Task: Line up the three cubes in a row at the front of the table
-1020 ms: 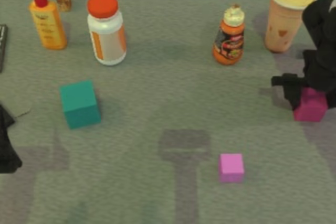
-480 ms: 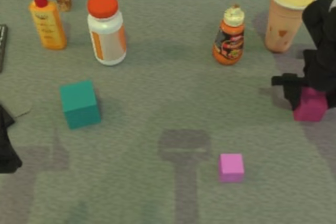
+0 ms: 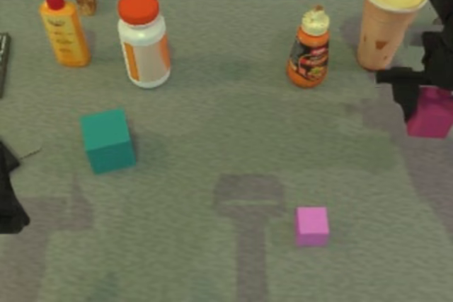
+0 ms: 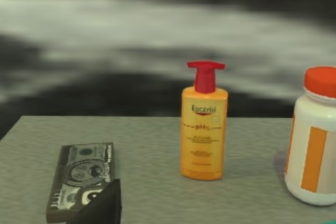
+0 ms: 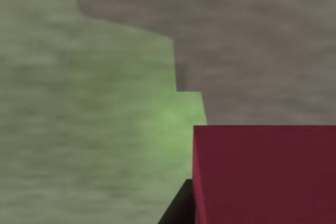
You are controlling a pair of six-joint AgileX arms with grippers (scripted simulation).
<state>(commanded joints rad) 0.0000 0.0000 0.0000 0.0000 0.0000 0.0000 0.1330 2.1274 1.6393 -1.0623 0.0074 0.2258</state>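
Rightmost, right end effector point(image 3: 425, 100) gripping magenta cube point(image 3: 430, 112), table point(image 3: 233, 125) edge

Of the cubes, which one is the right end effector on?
The medium dark magenta cube, held above the table's right edge by the right end effector. The large teal cube and small light pink cube sit alone.

On the grey-green woven table point(image 3: 233, 125), a teal cube point(image 3: 107, 140) and a light pink cube point(image 3: 311, 225), with a dark magenta cube point(image 3: 429, 112) held above it in my black right gripper point(image 3: 417, 97), share space with an orange pump bottle point(image 3: 64, 26), red-topped.
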